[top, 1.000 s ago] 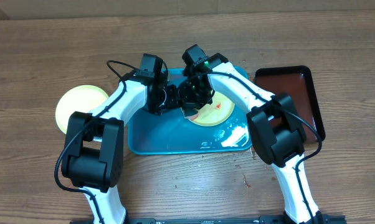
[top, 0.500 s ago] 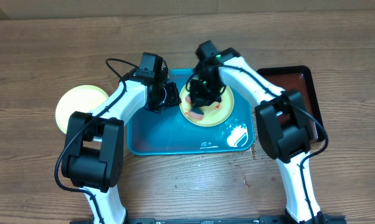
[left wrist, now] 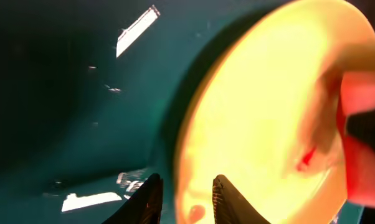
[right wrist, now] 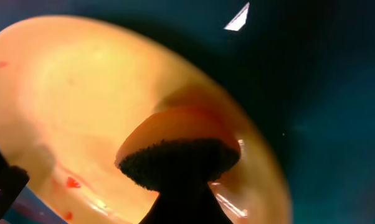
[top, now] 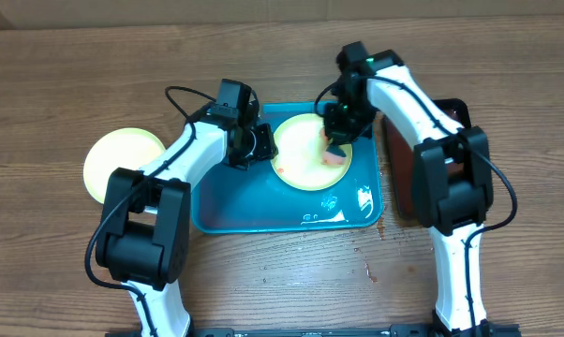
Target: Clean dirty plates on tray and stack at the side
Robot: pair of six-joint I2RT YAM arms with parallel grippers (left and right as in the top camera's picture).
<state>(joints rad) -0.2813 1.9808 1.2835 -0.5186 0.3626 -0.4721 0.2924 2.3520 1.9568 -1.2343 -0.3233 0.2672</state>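
A pale yellow-green plate (top: 305, 161) lies on the turquoise tray (top: 235, 211). My left gripper (top: 260, 145) is at its left rim. In the left wrist view its fingers (left wrist: 186, 182) straddle the plate's (left wrist: 268, 106) edge but have not yet closed on it. My right gripper (top: 336, 142) is shut on an orange sponge (top: 335, 155) with a dark scouring face (right wrist: 175, 158), pressed on the plate's (right wrist: 81, 87) right side. Small red sauce spots (right wrist: 69, 182) remain near the rim. A second yellow-green plate (top: 121, 161) lies on the table at left. The light blue plate is out of view.
A dark brown-red tray (top: 455, 126) lies right of the turquoise tray, partly under my right arm. Wet glints show on the tray floor (top: 362, 198) at the front right. A few crumbs or spots (top: 368, 271) lie on the wooden table in front.
My right gripper has swept the sponge from the plate's left side across to its right side. The plate has shifted slightly. My left gripper has stayed at the left rim.
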